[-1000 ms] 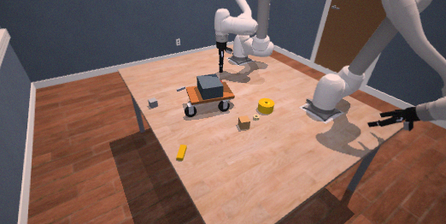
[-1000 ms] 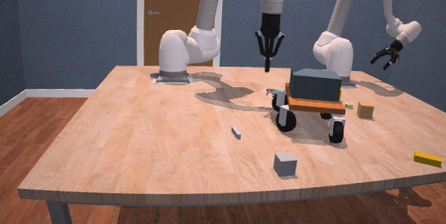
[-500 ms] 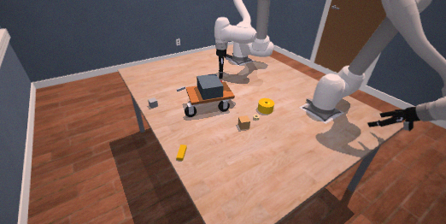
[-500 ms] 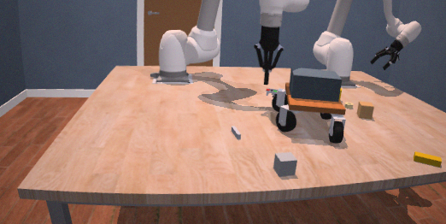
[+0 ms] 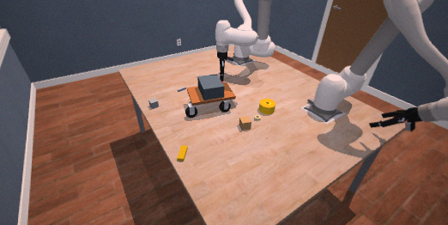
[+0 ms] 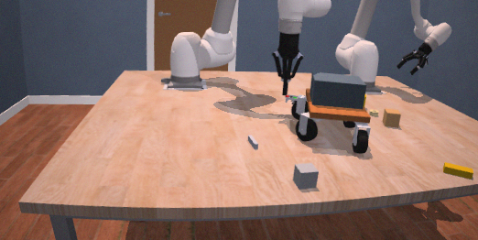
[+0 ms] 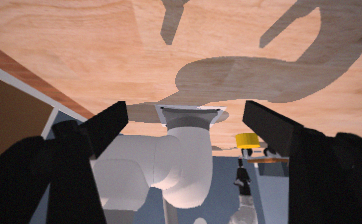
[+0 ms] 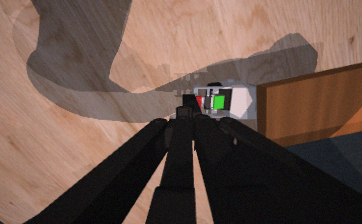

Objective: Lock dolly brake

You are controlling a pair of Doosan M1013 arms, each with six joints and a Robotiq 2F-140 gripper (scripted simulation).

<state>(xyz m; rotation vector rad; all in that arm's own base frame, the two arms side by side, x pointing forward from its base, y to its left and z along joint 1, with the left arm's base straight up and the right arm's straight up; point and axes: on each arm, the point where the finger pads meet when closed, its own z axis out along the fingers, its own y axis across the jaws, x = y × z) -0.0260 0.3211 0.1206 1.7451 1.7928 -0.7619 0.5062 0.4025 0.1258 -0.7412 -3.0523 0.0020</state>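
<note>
Dolly point(image 5: 195, 97) point(image 6: 339, 114) point(image 8: 322, 102) stands on the table point(image 5: 240, 166) point(image 6: 183, 163) point(image 7: 107, 50) point(image 8: 172, 30), its pedal's red end point(image 6: 287, 96) point(image 8: 199, 102) outboard of the green. The right pincer point(image 5: 221, 77) point(image 6: 285, 93) point(image 8: 188, 104), fingers together and empty, is judged nearly above red; straight descent is called for. The left pincer point(image 5: 378, 119) point(image 6: 407, 68) point(image 7: 185, 111), fingers apart, is farther off.

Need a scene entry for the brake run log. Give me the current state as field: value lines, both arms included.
dolly: orange deck, standing on its wheels
load: dark box on the deck
pedal: red end and green end; which is lower, cannot tell
right gripper: jaws shut and empty, pointing down, over or at the red end; contact unclear
left gripper: jaws open, away from the dolly
loose nearby: yellow cylinder, orange-brown cube
</note>
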